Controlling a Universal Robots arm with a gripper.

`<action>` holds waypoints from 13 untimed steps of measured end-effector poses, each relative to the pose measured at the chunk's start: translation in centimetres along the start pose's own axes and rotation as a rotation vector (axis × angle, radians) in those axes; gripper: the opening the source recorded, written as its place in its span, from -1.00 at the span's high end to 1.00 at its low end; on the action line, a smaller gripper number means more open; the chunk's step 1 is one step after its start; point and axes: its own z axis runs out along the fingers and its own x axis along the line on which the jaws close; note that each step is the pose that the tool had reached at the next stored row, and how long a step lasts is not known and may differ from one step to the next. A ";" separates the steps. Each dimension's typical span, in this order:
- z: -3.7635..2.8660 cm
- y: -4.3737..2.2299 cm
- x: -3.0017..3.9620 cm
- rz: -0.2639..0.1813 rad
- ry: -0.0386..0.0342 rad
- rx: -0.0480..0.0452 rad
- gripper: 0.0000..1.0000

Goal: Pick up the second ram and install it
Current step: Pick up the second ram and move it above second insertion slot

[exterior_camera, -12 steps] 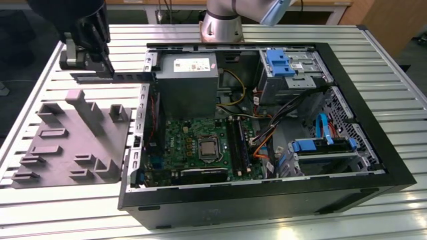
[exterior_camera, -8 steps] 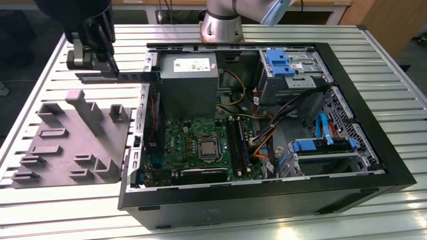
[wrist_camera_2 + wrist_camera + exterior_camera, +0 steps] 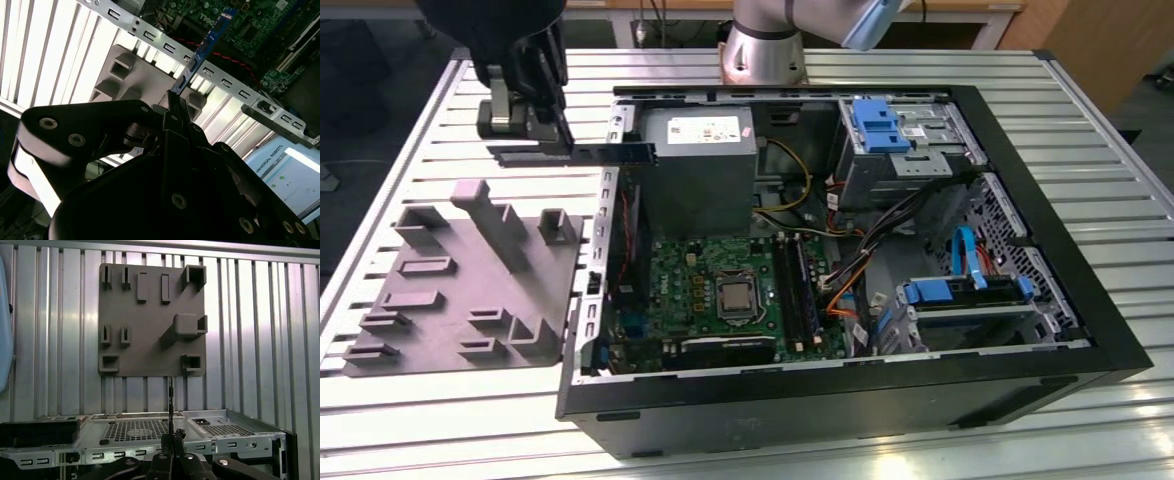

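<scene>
Case: a black computer case (image 3: 827, 400) lies open on its side on the slatted metal surface (image 3: 1121, 210), nearest in the exterior view.
Motherboard: the green motherboard (image 3: 670, 262) sits on the case floor, with long dark slots beside the processor socket.
Holder: a grey moulded holder (image 3: 454, 300) (image 3: 150, 340) lies flat on the surface, just beside the case at the exterior view's left.
Ram: the ram (image 3: 607, 152) (image 3: 205, 47) (image 3: 170, 400) is up off the surface and held level beyond the holder. One end points toward the case's side wall. The first wrist view shows it edge-on.
Gripper: the gripper (image 3: 534, 140) (image 3: 172, 100) (image 3: 171, 437) is pinched narrow near the middle of the ram.
Power supply: a grey power supply (image 3: 700, 140) fills the case's far corner.
Arm base: the arm base (image 3: 767, 45) stands farthest, behind the case.
</scene>
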 end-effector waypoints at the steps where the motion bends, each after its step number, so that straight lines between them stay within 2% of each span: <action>1: 0.00 -0.16 -0.02 0.000 0.0001 0.0000 0.76; 8: 0.10 -1.48 -0.16 0.000 0.0016 -0.0001 0.76; 13: 0.16 -2.27 -0.24 0.000 0.0097 -0.0001 0.76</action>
